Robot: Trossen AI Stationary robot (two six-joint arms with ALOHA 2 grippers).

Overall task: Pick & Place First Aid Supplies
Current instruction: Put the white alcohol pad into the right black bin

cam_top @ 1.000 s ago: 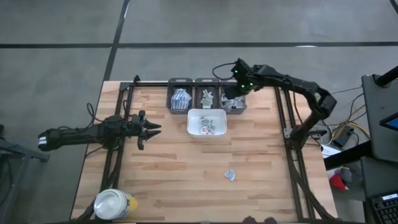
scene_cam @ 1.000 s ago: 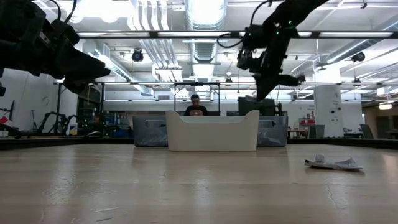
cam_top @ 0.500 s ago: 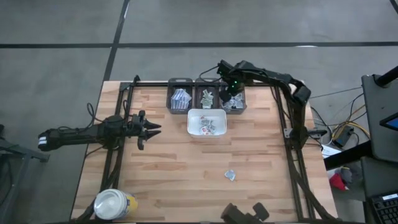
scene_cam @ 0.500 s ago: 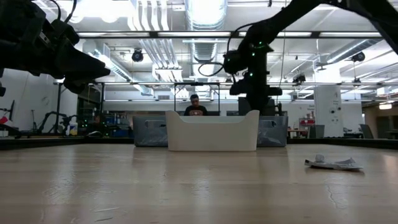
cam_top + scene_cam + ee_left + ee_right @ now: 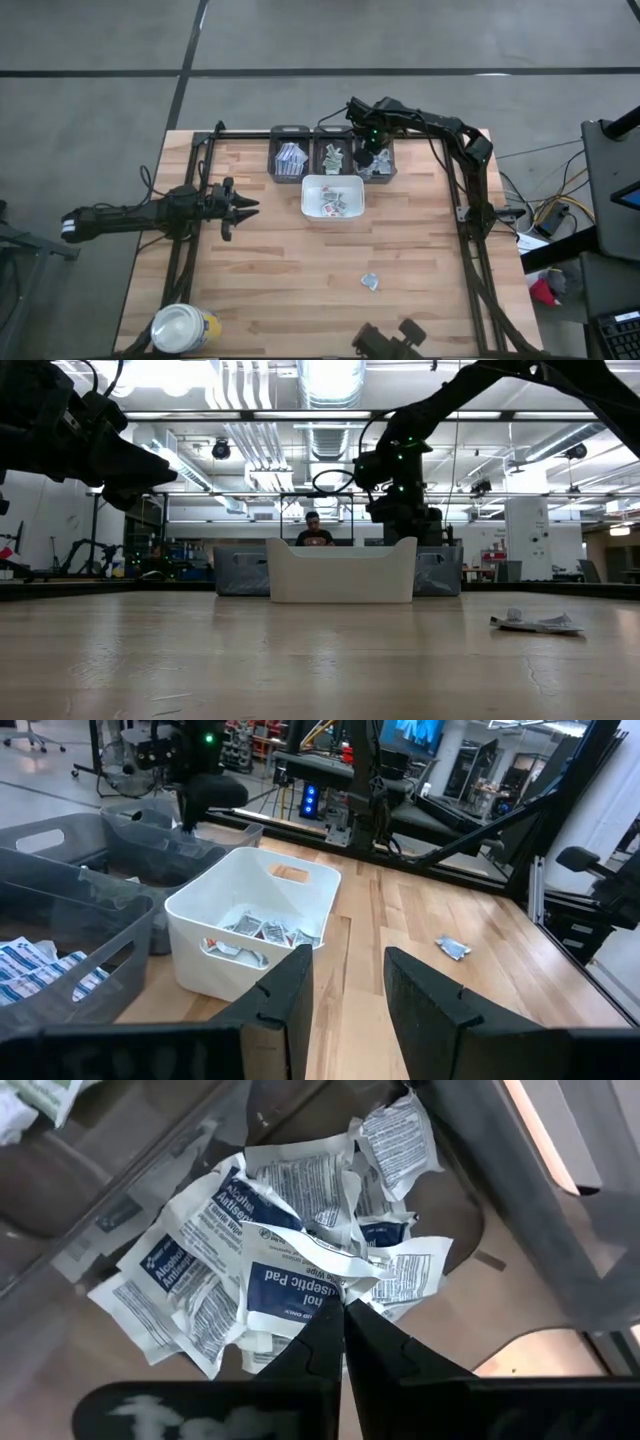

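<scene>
Dark jointed arms, green indicator lights

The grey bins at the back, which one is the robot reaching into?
The rightmost grey bin. The right gripper is down over its heap of packets; the other two bins have no gripper above them.

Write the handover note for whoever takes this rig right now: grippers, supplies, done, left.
Right gripper: shut, tips down on the pile of antiseptic packets in the right-hand grey bin; whether it grips one, cannot tell.
Left gripper: open, empty, waiting above the table's left side.
Supplies: packets in all three grey bins, several in the white tray, one stray packet on the table in front.
Done: some packets in the tray.
Left: more packets, including the stray.
</scene>
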